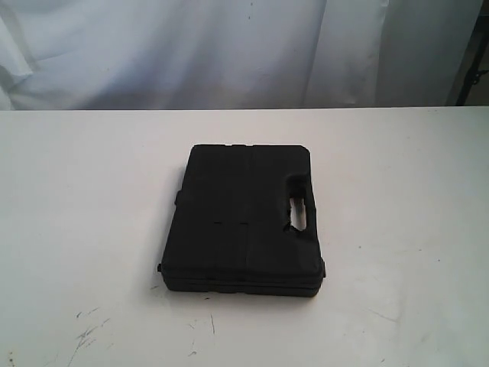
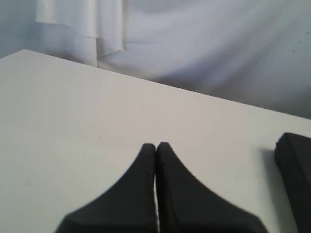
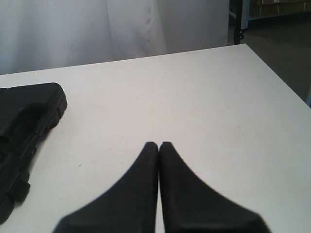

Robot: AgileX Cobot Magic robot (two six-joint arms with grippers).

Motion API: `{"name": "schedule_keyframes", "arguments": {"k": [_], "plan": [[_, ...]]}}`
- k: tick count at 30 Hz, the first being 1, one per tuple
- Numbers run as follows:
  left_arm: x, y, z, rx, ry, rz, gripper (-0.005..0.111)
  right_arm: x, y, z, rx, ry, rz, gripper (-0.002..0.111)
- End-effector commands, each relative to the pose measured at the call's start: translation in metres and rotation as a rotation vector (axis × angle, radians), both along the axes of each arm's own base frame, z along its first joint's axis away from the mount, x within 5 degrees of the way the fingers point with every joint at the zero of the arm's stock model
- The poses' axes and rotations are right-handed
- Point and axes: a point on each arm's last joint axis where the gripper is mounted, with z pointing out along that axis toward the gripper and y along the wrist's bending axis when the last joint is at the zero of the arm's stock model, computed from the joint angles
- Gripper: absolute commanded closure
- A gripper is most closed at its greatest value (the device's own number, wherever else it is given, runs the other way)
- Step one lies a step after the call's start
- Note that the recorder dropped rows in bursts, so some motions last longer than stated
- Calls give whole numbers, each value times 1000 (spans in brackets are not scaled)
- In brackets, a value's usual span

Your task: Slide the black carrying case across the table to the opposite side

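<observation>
Two closed hands, one black case

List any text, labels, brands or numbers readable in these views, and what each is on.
No text can be read in any view.
The case: plain black, moulded ridges and a handle slot, no lettering visible.
The table: only scuff marks, no writing.
The left end effector and right end effector: plain black, unmarked.
The rack beyond the table: too blurred to tell.
</observation>
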Motion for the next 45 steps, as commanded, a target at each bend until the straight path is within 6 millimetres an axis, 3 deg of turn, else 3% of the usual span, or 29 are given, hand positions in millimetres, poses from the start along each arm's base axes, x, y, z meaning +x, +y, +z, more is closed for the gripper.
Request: {"name": "schedule_keyframes", "arguments": {"k": [1,8,45], "plan": [[-9,-8,-15,52,20,-100,107,0,0,-1,0,1,-6,108],[-14,-7,-40,50,19,-78,107,0,0,-1,0,1,-6,108],[-15,-8,-42,109,42,-126,107,0,0,-1,0,1,-6,108]]}}
